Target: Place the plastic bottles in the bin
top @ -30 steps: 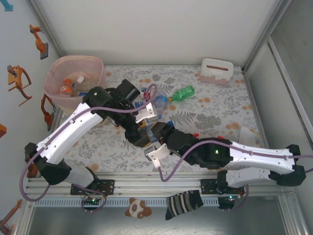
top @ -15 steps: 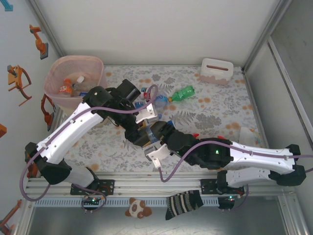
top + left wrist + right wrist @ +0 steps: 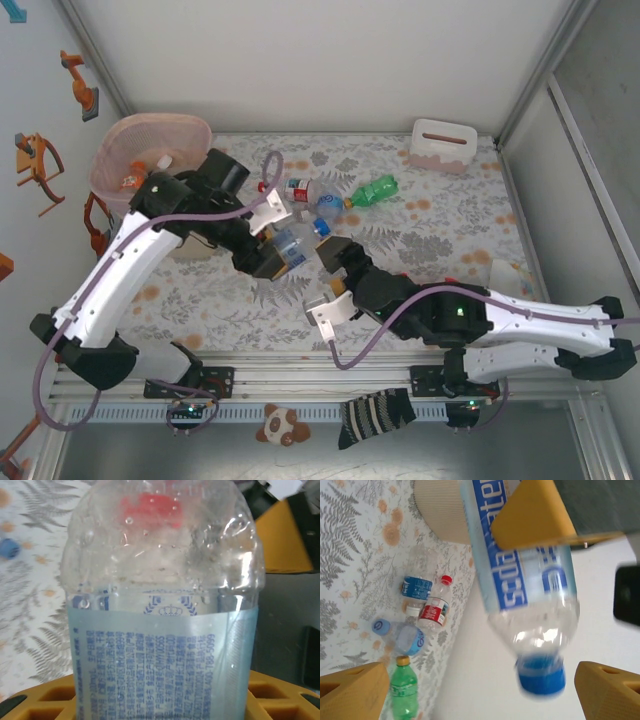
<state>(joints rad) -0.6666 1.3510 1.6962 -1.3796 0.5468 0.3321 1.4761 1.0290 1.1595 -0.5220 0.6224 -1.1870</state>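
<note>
Bottle of clear plastic with a blue label [image 3: 293,240] sits clamped in the left tool [image 3: 278,255] mid-frame; right tool [image 3: 480,692] gapes open beside it.

Clear blue-label bottle [image 3: 289,244] held mid-table; pink bin [image 3: 108,160] upright, far-left.

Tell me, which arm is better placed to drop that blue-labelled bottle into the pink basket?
Left. The left gripper holds the bottle and sits nearer the pink bin; the right gripper is open and farther away.
</note>
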